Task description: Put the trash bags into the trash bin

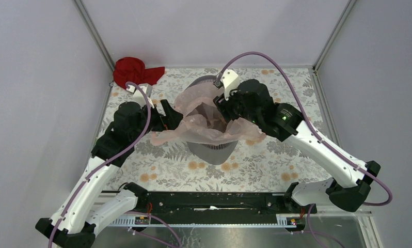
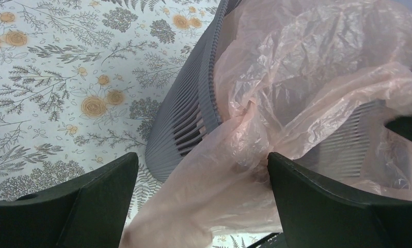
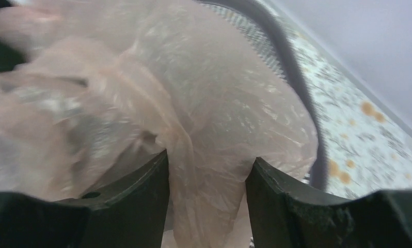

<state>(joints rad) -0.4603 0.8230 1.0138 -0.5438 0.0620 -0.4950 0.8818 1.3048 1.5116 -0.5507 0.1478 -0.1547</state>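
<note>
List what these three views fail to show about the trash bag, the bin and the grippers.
1. Trash bin interior: every view, covered by the pink trash bag.
2. Whether the right gripper pinches the film: right wrist view blurred; top view, the arm covers its fingers.
3. Bag's lower edge: left wrist view, cut off by the frame.

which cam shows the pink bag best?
Top external: most of the trash bag shows, draped over the trash bin and spilling past both sides. Left wrist shows sharp film hanging over the rim; right wrist only blurred film.
</note>
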